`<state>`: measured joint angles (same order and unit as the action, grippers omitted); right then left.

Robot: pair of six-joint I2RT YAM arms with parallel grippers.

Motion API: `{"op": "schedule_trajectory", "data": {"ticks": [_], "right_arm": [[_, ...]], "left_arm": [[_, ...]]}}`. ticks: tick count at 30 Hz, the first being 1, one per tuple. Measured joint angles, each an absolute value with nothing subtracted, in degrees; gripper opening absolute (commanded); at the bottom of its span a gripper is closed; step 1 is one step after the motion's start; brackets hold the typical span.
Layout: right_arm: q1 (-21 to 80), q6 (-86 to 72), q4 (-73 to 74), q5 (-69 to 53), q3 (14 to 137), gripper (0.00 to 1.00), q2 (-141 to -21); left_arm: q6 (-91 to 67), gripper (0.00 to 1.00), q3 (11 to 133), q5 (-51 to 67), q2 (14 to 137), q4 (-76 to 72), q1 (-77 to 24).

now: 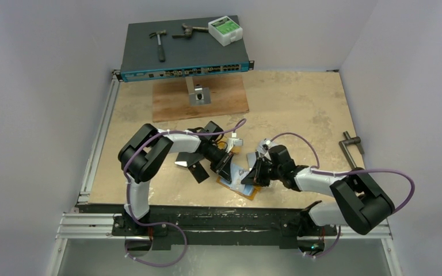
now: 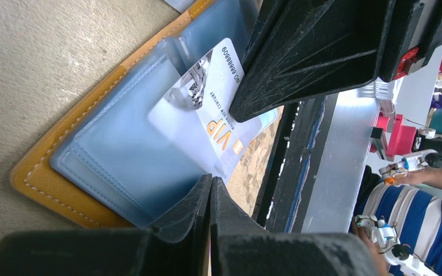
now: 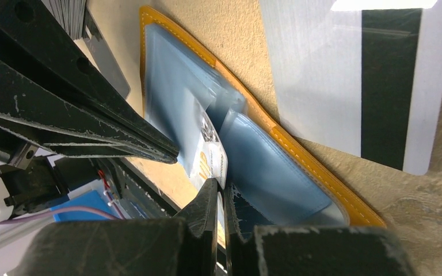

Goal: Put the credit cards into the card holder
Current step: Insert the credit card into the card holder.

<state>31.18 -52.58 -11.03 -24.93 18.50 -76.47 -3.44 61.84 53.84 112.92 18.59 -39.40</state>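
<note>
1. Toward the near edge of the table [image 1: 299, 115], about midway between left and right, the card holder [image 2: 57, 192] lies opened flat. Its orange stitched border frames clear blue sleeves that face up.
2. My left end effector [image 2: 210, 183] reaches it from the left and my right end effector [image 3: 221, 187] from the right. Their tips come close together over the sleeves.
3. A white VIP card [image 2: 207, 115] sits partway inside one sleeve, and the rest of it sticks out toward my right end effector.
4. My right end effector is clenched on the exposed edge of that card, which runs down into the seam between its two fingers.
5. My left end effector has its fingers pressed together at the edge of the sleeves, just beside the card. I cannot tell whether a sleeve is pinched between them.
6. A striped card [image 3: 351, 80], silvery-white with one dark band, lies flat on the table just beside the holder's orange border.
7. Left of the holder, black cards [image 1: 198, 171] lie on the table under my left arm, with a silvery card [image 1: 182, 163] just beside them.
8. At the far edge, a network switch [image 1: 184, 54] carries a hammer [image 1: 160, 45], and a wooden board [image 1: 218, 103] lies just nearer.
</note>
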Motion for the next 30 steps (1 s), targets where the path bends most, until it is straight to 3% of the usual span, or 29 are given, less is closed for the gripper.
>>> {"op": "schedule_trajectory", "data": {"ticks": [6,11,18,30], "right_arm": [[31.22,-53.74,-11.18,-23.35,17.58,0.00,-74.65],[31.53,-55.09,-10.24,-20.45,16.64,0.28,-72.25],[31.88,-56.75,-10.31,-18.74,16.40,0.42,-70.30],[32.53,-57.23,-7.31,-16.82,16.84,0.47,-67.55]], "left_arm": [[-3.97,0.00,61.34,54.57,112.92,18.52,-39.38],[-5.10,0.00,61.01,55.53,112.92,18.52,-39.00],[-5.34,0.00,61.04,57.34,112.73,18.68,-36.21],[-3.27,0.00,61.67,57.49,110.08,21.93,-30.98]]}}
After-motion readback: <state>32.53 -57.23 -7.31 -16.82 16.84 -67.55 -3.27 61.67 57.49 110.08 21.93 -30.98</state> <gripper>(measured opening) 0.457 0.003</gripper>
